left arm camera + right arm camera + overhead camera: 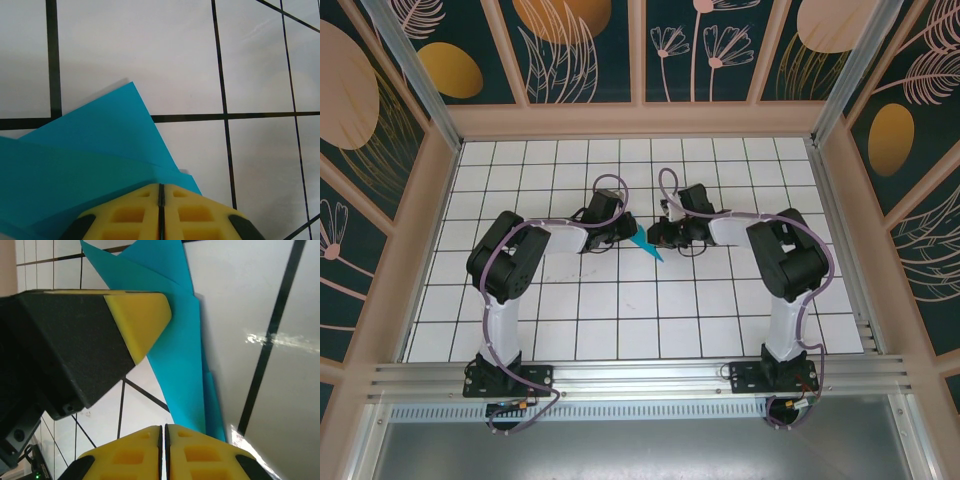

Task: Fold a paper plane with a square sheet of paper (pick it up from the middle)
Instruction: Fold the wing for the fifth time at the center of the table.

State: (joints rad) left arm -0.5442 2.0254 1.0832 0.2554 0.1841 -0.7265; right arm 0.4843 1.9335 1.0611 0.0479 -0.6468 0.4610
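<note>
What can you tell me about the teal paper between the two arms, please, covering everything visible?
The paper is thin, plain teal-blue and matte. It is already folded: the left wrist view shows overlapping layers with sharp creases and a pointed corner. From above, only a small pointed sliver shows near the middle of the gridded table. It seems lifted slightly, casting a soft shadow on the tiles. The left pincer and the right pincer are both shut on it from opposite sides.

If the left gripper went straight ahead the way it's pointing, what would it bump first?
The teal paper, right in front of the left gripper, maybe already touching. Beyond that, the tiled table.
</note>
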